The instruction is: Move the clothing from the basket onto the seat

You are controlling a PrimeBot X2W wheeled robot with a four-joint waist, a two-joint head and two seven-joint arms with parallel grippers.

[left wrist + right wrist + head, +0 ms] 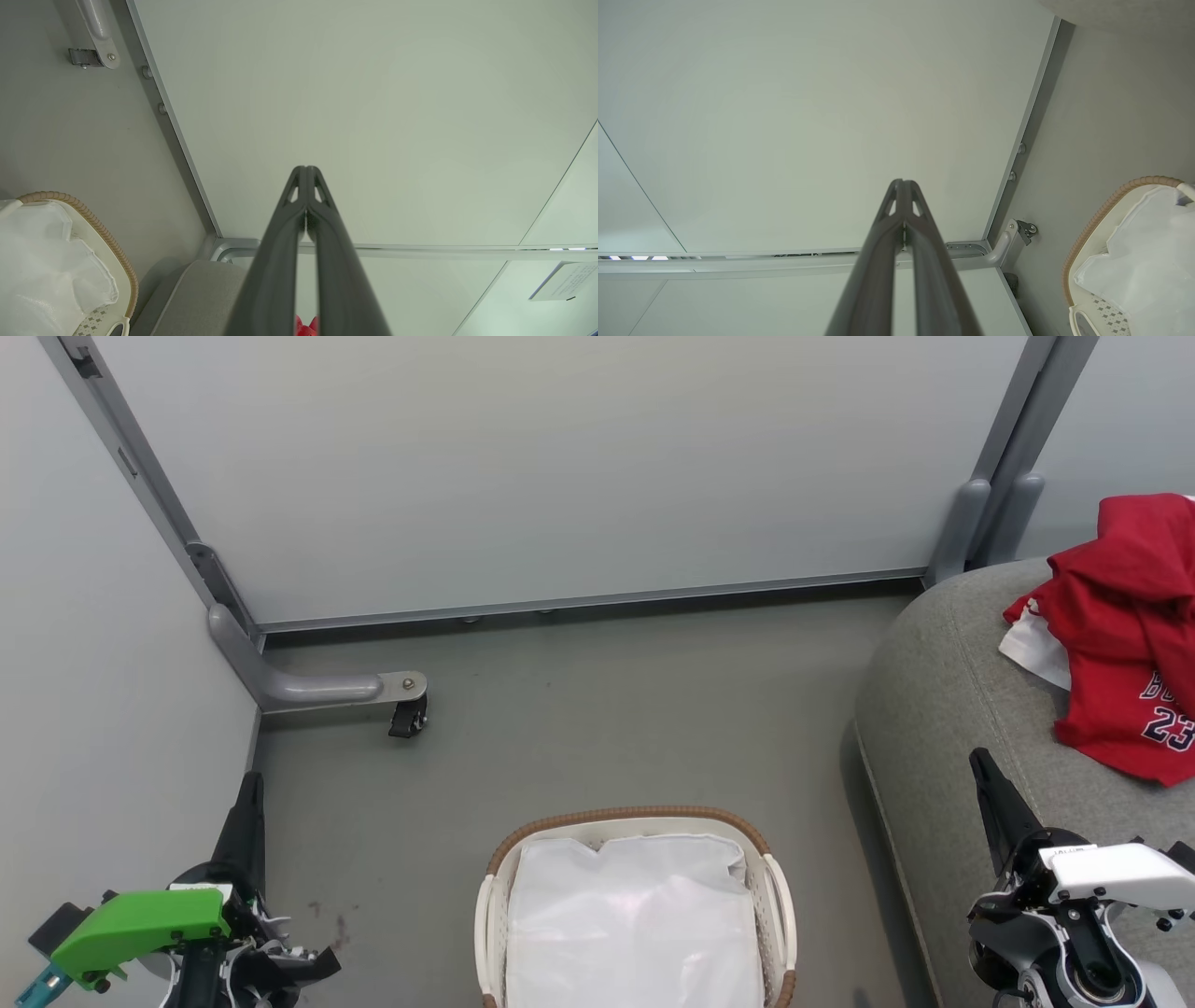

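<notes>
The red clothing lies bunched on the grey seat at the right, the jersey with "23" on top and a white panel at its left edge. A sliver of the red clothing peeks between my left fingers. The white basket with its brown rim stands on the floor at bottom centre, holding only a flat white liner sheet. My left gripper is shut and empty at lower left, well left of the basket. My right gripper is shut and empty over the seat's front edge.
Grey partition walls enclose the floor at the back and left. A curved metal foot with a black caster juts from the left corner. Bare grey floor lies between the basket and the back wall. The basket rim and seat corner show in the wrist views.
</notes>
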